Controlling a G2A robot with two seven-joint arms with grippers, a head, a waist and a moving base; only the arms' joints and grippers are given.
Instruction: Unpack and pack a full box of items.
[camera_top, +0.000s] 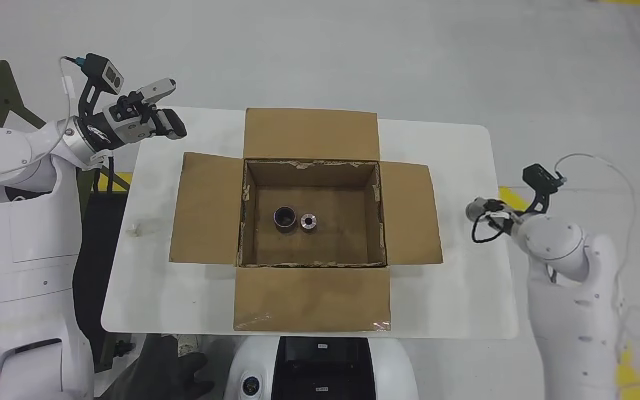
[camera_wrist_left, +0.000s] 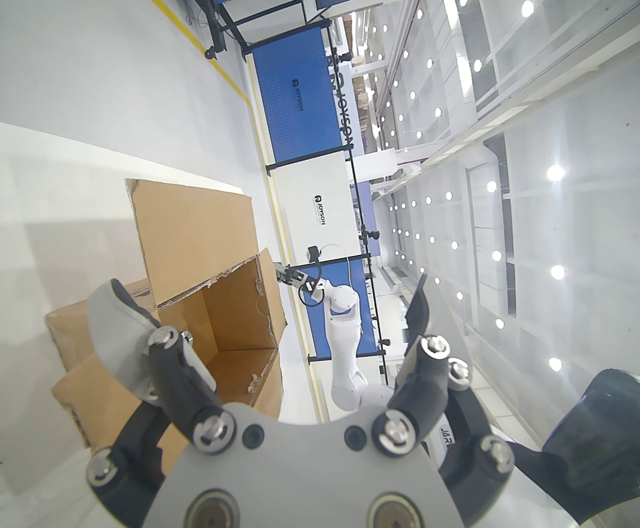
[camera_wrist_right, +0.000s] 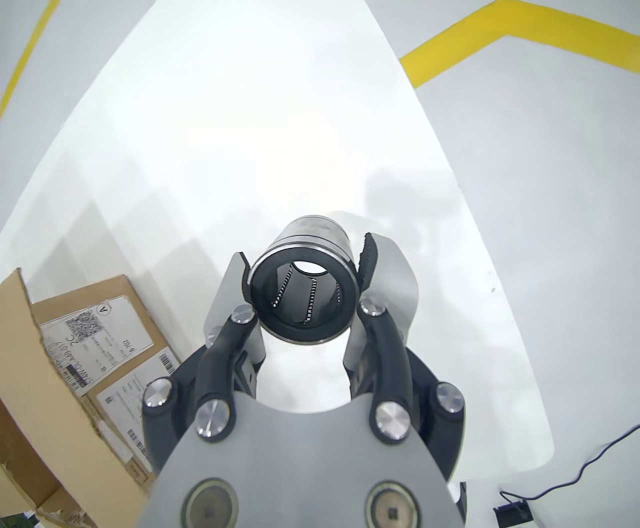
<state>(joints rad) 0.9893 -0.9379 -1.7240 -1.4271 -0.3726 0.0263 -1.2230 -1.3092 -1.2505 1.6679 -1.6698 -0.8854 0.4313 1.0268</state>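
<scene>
Box seems mid-unpacking — right tool grips a metal bearing above the surface, left tool gapes wide — next, probably set it down

The glossy white, round-shelled arms end in the left gripper and right gripper, each a grey metal plate with silver round-headed screws, black curved links and pale grey fingers with black pads, a thin black cable looping by the right wrist.
</scene>
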